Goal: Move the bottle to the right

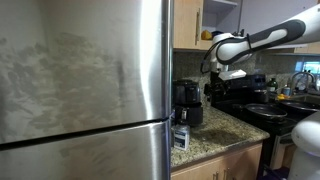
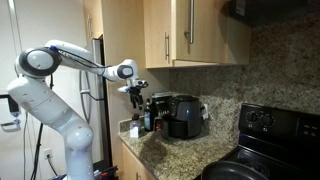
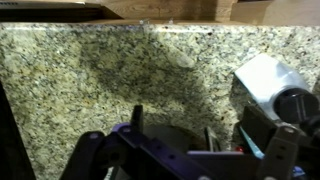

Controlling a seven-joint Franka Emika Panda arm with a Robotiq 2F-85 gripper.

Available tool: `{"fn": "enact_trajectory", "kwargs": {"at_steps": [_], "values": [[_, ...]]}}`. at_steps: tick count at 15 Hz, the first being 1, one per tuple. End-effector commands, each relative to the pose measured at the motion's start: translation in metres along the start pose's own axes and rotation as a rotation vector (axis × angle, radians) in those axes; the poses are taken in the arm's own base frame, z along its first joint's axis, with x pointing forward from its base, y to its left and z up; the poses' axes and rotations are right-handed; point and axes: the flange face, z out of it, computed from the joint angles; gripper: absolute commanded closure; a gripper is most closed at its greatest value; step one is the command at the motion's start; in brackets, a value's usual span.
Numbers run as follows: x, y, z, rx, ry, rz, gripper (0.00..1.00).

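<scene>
The dark upright bottle [image 2: 156, 110] stands on the granite counter [image 2: 170, 152], right beside the boxy black air fryer [image 2: 184, 115]. In an exterior view the air fryer [image 1: 188, 101] shows by the fridge, and I cannot separate the bottle from it there. My gripper [image 2: 135, 93] hangs in the air above and short of the bottle, apart from it; it also shows in an exterior view [image 1: 212, 78]. In the wrist view its fingers [image 3: 175, 132] are spread with granite and part of a dark rounded object between them. The bottle is not visible in the wrist view.
A large steel fridge [image 1: 80, 90] fills one side. A black stove [image 2: 270, 140] with pans [image 1: 262, 110] adjoins the counter. Wood cabinets [image 2: 190, 30] hang overhead. Small items [image 2: 135, 128] sit at the counter's edge. A white rounded object [image 3: 265, 80] is at the wrist view's right.
</scene>
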Motion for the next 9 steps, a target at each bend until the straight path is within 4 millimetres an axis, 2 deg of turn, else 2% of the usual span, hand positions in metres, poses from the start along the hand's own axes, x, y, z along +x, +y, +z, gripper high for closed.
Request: {"fn": "enact_trajectory", "kwargs": {"at_steps": [1,2,4,5,7,9], "values": [[0.043,-0.074,-0.015,0.02,-0.009,0.014,0.0],[0.017,-0.044,-0.009,-0.002,0.012,0.0,0.0],[0.031,-0.073,-0.015,0.008,0.015,0.004,0.0],[0.036,-0.077,-0.014,0.012,0.01,0.004,0.0],[0.058,-0.08,-0.012,-0.008,-0.035,0.033,0.0],[0.082,-0.087,-0.028,0.04,-0.018,0.027,0.0]]}}
